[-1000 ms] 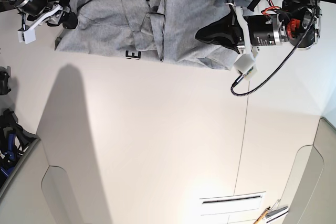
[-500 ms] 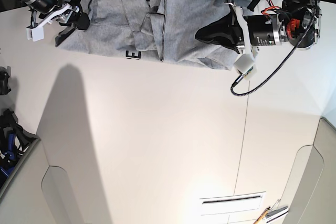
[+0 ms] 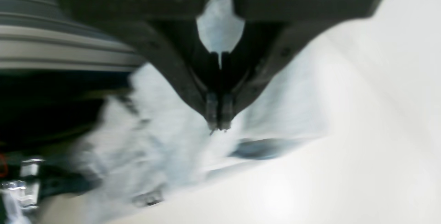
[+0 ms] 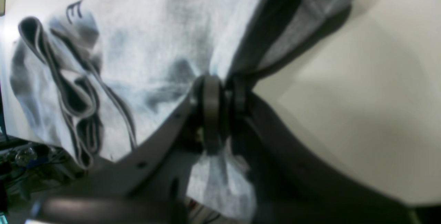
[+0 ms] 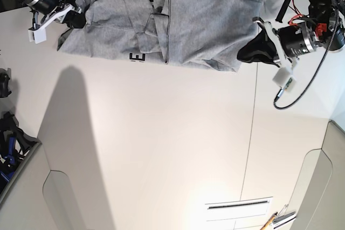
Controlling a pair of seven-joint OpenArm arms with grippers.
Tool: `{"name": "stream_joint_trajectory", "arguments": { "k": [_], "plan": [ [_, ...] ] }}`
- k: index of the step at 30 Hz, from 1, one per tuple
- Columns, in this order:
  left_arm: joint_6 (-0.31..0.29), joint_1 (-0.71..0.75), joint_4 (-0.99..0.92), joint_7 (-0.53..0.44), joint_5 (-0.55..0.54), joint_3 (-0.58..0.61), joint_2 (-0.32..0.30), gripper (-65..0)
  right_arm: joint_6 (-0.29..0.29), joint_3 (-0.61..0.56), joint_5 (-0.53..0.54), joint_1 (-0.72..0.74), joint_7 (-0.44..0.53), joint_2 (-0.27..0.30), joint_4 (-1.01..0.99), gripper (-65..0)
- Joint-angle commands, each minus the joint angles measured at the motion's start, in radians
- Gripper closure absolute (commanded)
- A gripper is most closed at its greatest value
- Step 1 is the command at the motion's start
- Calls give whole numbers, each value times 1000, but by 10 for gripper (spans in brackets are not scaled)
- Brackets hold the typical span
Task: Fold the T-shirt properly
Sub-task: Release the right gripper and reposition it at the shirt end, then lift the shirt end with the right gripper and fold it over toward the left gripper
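Right tool [image 4: 220, 113] pinching T-shirt [image 5: 183, 25] edge; left tool [image 3: 218, 117] pressed together, surroundings blurred.

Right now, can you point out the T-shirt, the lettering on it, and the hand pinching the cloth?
T-shirt [image 5: 199, 25]: base view, on the plain grey back panel.
Lettering [image 5: 137, 56]: base view, on the dark letter E at the shirt's lower edge.
Right hand [image 4: 220, 94]: right wrist view, between its fingertips, closed on grey cloth.

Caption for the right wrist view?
Right end effector pinching a bunched edge of the grey T-shirt above the white table.
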Motion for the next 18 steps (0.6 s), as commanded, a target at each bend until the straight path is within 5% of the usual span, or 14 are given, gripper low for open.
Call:
{"name": "stream_joint_trajectory", "arguments": {
  "k": [1, 6, 18],
  "plan": [
    [-1, -5, -19, -38, 36, -19, -10, 0, 5, 3, 23, 12, 11, 10, 14, 0],
    [-1, -5, -220, -98, 146, -35, -10, 0, 5, 3, 23, 39, 7, 19, 28, 0],
    [5, -5, -415, -97, 42, -35, -8, 0, 35, -18, 166, 42, -46, 13, 241, 0]
  ]
}}
